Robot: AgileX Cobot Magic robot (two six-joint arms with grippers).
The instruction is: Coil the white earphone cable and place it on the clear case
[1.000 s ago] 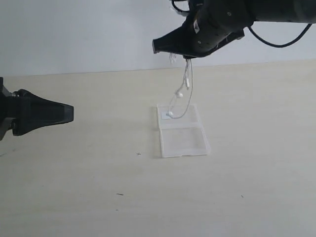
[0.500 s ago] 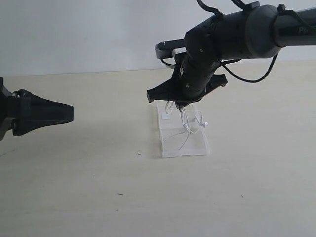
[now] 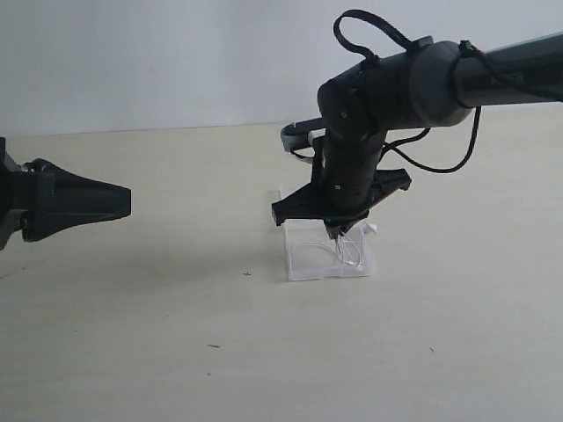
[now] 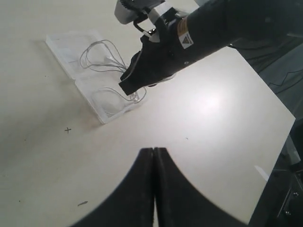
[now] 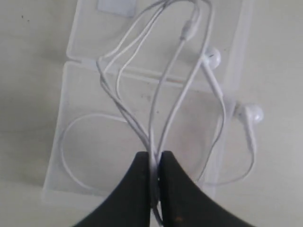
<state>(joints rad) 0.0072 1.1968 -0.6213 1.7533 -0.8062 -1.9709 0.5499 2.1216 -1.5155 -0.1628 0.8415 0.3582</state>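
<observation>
While your right gripper (image 5: 152,175) pinches several strands of the white earphone cable (image 5: 156,94) between nearly closed fingers, the loops spread beyond its tips over both halves of the clear case (image 5: 90,156). One earbud (image 5: 253,113) lies just past the case's edge. From the exterior camera, the right arm hides the case's far half. Your left gripper (image 4: 154,156) hangs well apart, fingers pressed together on nothing. A small cross mark (image 4: 67,129) on the table (image 3: 132,334) sits between it and the case. What shows of the case's sticker (image 5: 116,5) is plain white. The right arm's label (image 4: 183,40) is too small to read.
</observation>
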